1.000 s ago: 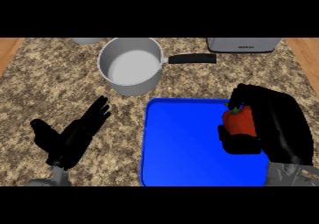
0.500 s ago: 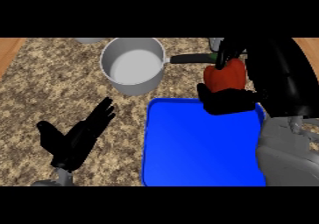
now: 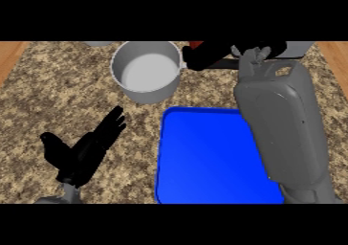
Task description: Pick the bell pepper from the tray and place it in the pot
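A grey pot (image 3: 146,70) with a black handle stands at the back of the counter. Just right of its rim, my right hand (image 3: 218,51) is curled round a red bell pepper (image 3: 196,45), of which only a small red patch shows at the top. My right forearm stretches up over the right side of the blue tray (image 3: 205,158), which holds nothing I can see. At the lower left my left hand (image 3: 85,150) rests open on the counter, fingers straight.
The counter has a speckled stone top with wooden strips at both sides. A grey object (image 3: 300,47) sits at the back right, mostly hidden behind my right arm. Another grey item (image 3: 98,43) peeks in at the back left.
My right hand has carried the bell pepper up off the tray and leftward, from above the tray's back edge to beside the pot's rim. The left hand has barely moved.
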